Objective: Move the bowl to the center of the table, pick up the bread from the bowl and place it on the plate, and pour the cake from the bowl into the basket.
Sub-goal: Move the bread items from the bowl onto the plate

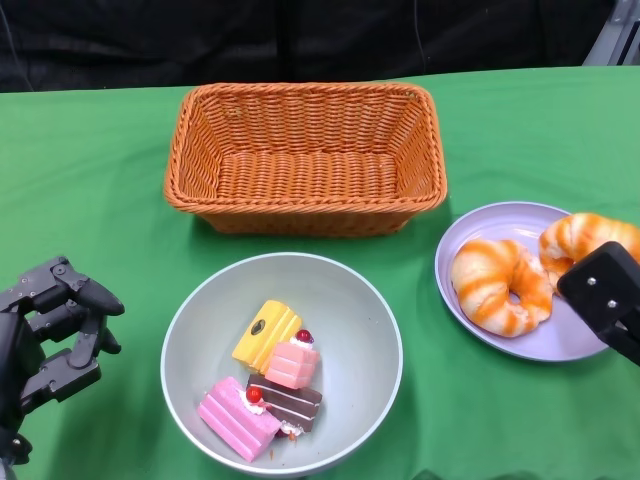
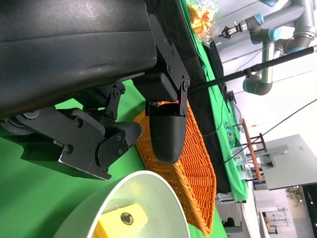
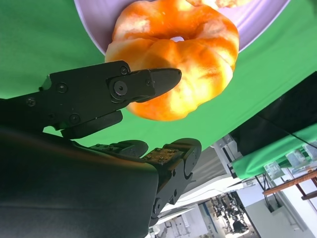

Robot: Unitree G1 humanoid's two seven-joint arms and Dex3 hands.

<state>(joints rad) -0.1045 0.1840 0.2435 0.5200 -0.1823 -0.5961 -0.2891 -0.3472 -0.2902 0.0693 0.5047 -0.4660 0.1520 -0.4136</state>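
Note:
A pale grey bowl (image 1: 340, 300) sits at the near middle of the green table and holds several small cakes: a yellow one (image 1: 265, 332), two pink ones and a brown one (image 1: 290, 402). Two orange ring breads lie on the lilac plate (image 1: 500, 225) at the right, one (image 1: 500, 285) flat and one (image 1: 580, 240) at its far right rim. My right hand (image 1: 605, 295) hovers at that rim; its fingers (image 3: 148, 82) are apart just before the bread (image 3: 173, 64), gripping nothing. My left hand (image 1: 50, 330) is left of the bowl, fingers loosely bent and empty.
An empty orange wicker basket (image 1: 305, 95) stands behind the bowl; the left wrist view shows it (image 2: 193, 173) beyond the bowl's rim (image 2: 143, 181). The green cloth ends at a dark backdrop behind the basket.

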